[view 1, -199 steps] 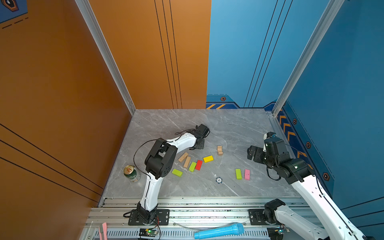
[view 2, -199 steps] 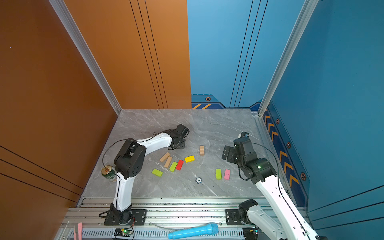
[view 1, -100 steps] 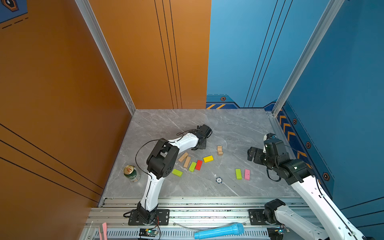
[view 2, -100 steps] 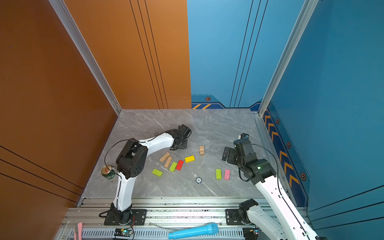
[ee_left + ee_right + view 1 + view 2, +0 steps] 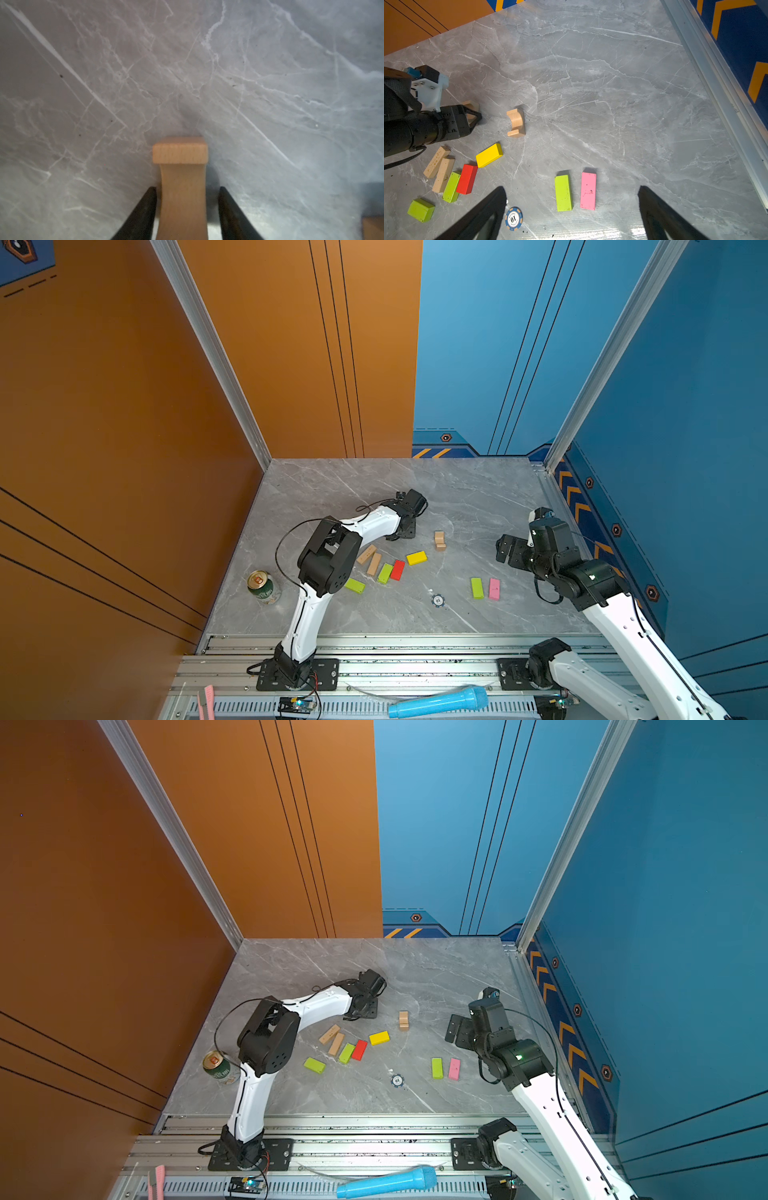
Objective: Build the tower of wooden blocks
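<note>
Both top views look down on the whole table [image 5: 457, 489]; wrist cameras face it closer.

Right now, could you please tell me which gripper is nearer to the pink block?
Right. The right gripper hangs close beyond the pink block; the left gripper sits much farther off, fingers flanking a notched tan block.

Grey marble-look tabletop [image 5: 478, 489], orange wall panels [image 5: 124, 406] on left, blue walls [image 5: 685, 406] on right, aluminium corner posts [image 5: 209, 352], even light

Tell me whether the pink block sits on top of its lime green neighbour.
No, the pink block lies flat on the table beside the lime green block, a gap between them.
</note>
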